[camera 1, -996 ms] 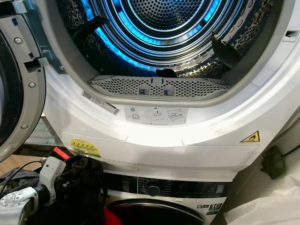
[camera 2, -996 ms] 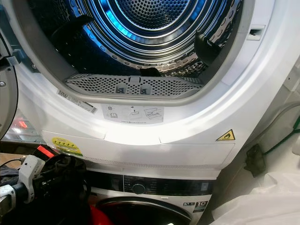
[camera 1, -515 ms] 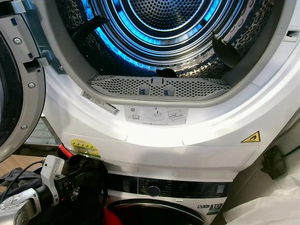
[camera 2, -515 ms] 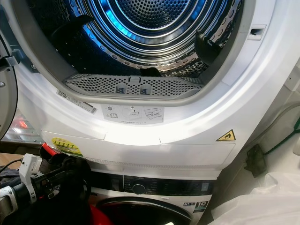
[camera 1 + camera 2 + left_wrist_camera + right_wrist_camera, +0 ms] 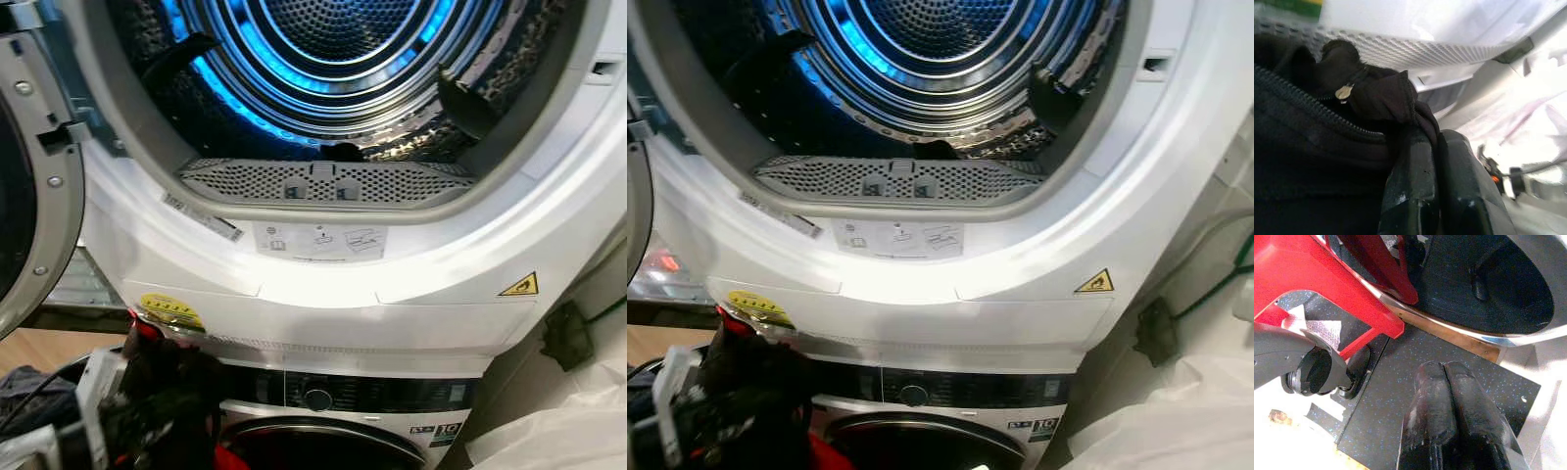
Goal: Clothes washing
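Stacked white laundry machines take up the whole scene: a dryer point(image 5: 323, 284) on top with its round mouth open, and a washer point(image 5: 323, 431) beneath, showing a dark control strip and knob.

The step in hand looks like lifting a load toward the dryer. The left gripper point(image 5: 1437, 186) has its fingers point(image 5: 1410, 196) pinched on a fold of a dark garment point(image 5: 1327, 147), a soft, matte knit with a zipper and a small metal pull. In the head views that garment point(image 5: 171, 392) hangs as a bunched black mass just below the dryer's lower panel, beside the yellow sticker point(image 5: 168, 311).

Well above the fingers lies the perforated steel drum point(image 5: 323, 59), ribbed and lit blue, with a grey lint grille point(image 5: 313, 181) along its lower lip. The open door point(image 5: 34, 196) stands off to the left.

Next, I judge, the arm must raise the cloth over the smooth curved rim and past the grille, deep enough that the limp fabric does not drape back out or snag.

The right gripper point(image 5: 1449, 406) hangs idle, fingers pressed together, over speckled black flooring point(image 5: 1400, 396) near a red plastic frame point(image 5: 1327, 279).
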Available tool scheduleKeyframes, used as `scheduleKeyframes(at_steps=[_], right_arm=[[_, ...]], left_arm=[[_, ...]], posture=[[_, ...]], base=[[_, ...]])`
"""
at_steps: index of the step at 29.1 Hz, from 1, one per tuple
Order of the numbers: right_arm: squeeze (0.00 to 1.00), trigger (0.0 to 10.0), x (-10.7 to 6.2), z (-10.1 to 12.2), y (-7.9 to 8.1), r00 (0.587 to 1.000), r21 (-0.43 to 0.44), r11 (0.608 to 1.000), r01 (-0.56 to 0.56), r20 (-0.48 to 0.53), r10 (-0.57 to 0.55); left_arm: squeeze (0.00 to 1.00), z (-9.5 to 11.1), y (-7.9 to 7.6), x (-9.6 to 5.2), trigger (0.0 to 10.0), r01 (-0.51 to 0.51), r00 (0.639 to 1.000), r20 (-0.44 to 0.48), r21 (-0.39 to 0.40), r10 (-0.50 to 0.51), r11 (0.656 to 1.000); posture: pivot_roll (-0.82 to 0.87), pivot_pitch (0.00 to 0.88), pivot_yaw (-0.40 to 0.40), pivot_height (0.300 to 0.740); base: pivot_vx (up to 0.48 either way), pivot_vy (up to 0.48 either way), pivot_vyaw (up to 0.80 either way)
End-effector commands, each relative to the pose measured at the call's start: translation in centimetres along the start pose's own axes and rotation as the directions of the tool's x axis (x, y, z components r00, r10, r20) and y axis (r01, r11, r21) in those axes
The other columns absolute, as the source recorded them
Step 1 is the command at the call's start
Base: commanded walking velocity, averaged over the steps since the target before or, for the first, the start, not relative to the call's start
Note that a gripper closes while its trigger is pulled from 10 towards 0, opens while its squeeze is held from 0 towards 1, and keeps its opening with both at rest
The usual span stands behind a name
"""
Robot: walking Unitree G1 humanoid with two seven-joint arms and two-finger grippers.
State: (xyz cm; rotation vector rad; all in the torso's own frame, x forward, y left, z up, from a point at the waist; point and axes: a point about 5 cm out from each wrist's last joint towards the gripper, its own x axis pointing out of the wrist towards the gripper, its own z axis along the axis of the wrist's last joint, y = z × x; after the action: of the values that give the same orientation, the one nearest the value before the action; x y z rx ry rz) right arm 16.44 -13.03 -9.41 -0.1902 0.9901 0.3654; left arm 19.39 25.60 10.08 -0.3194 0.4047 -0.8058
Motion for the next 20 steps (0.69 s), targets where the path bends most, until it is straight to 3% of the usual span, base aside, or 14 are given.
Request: scheduleKeyframes(at_steps=[1,6,9,10,11,12,17,20], right_arm=[[0.0,10.0,0.0,-0.2,0.3,1.0,0.02,1.0,-0.003,-0.004,0.003],[0.0,10.0,0.0,-0.2,0.3,1.0,0.011,1.0,-0.009,-0.006,0.009],[0.0,10.0,0.0,-0.2,0.4,1.0,0.005,1.0,-0.011,-0.007,0.011],[0.0,10.0,0.0,-0.1,0.4,1.0,0.002,1.0,-0.011,-0.007,0.011],[0.0,10.0,0.0,-0.1,0.4,1.0,0.002,1.0,-0.011,-0.006,0.011],[0.0,10.0,0.0,-0.1,0.4,1.0,0.001,1.0,-0.011,-0.005,0.011],[0.0,10.0,0.1,0.1,0.4,1.0,0.007,1.0,-0.008,-0.002,0.008],[0.0,10.0,0.1,0.2,0.3,1.0,0.02,1.0,-0.003,0.004,0.003]], left_arm=[[0.0,0.5,-0.3,-0.6,0.0,0.009,1.0,-0.013,0.025,-0.008,1.0],[0.0,-0.5,0.3,-2.2,0.0,-0.124,0.987,-0.093,0.052,0.129,0.991],[0.0,-0.7,1.4,-2.2,0.2,-0.239,0.959,-0.129,0.099,0.251,0.966],[0.0,-0.8,1.7,-1.9,7.3,-0.27,0.949,-0.13,0.128,0.286,0.954],[0.0,-0.9,1.8,-1.7,9.0,-0.273,0.948,-0.13,0.128,0.29,0.953],[1.0,-1.1,1.8,-1.3,9.8,-0.268,0.951,-0.131,0.111,0.281,0.957],[1.0,-1.4,0.6,0.0,10.0,-0.161,0.979,-0.122,0.049,0.166,0.986],[1.0,-1.1,0.7,1.1,10.0,-0.124,0.991,-0.057,-0.006,0.123,0.992]], posture=[[0.11,0.0,0.064,0.74],[0.13,0.0,0.062,0.74],[0.13,0.0,0.062,0.74],[0.13,0.0,0.062,0.74],[0.13,0.0,0.064,0.74],[0.13,0.0,0.065,0.74],[0.12,0.0,0.069,0.74],[0.12,0.0,0.07,0.74]], base=[[0.0,0.0,0.0],[0.0,0.0,0.0],[0.0,0.0,0.0],[0.0,0.0,0.0],[0.0,0.0,0.0],[0.0,0.0,0.0],[0.0,0.0,0.0],[0.0,0.0,0.0]])
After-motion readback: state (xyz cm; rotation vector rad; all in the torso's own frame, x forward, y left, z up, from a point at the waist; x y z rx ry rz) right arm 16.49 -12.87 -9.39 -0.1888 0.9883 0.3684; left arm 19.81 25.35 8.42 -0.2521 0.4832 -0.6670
